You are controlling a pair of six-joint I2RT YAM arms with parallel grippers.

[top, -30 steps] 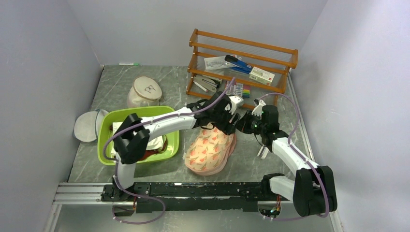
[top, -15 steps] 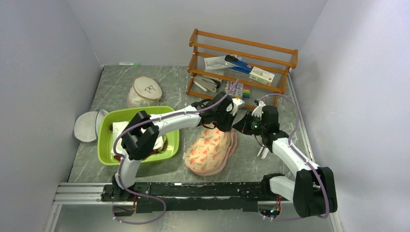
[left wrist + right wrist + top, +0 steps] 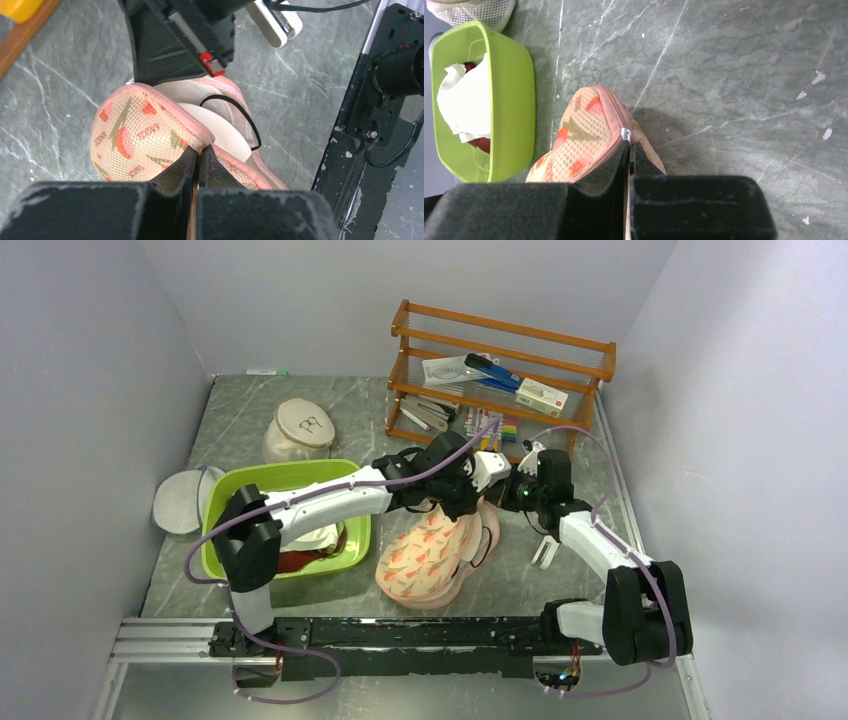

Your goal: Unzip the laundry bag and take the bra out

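change: since a second ago the top layer of the laundry bag has risen off the lower one, and its right rim now gapes.
meaning: we judge that the zipper is mostly undone; the bra is not yet taken out.
rack: at the far right corner of the bench, holding pens and small boxes.
basin: by the left edge, with a white cloth and something dark red in it.
laundry bag: middle of the near edge, just right of the basin; inside we see a white cup and a black cord.
left fingers: pinched on the bag's upper rim.
right fingers: pinched on the white zipper pull.
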